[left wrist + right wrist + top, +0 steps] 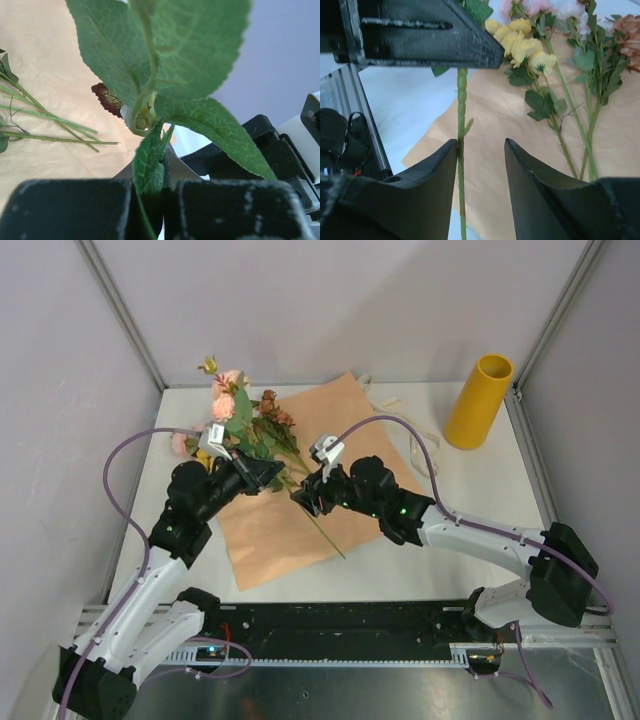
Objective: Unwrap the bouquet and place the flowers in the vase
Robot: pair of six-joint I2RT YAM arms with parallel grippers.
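The bouquet's paper (268,540) lies unwrapped and flat, peach side up. Most of the flowers (238,408) rest across its far left corner, pink, yellow and brown blooms toward the wall. My left gripper (272,475) is shut on one leafy green stem (150,75), its jaws (167,185) pressed on the leaves. That stem (462,100) runs down past my right gripper (481,145), which is open; the stem touches the inner face of its left finger. The mustard-yellow vase (479,400) stands upright at the far right, away from both grippers.
A cream ribbon (420,445) lies loose on the table between the paper and the vase. Several loose stems (45,120) lie on the paper to the right of my left gripper. Grey walls close in the table on three sides.
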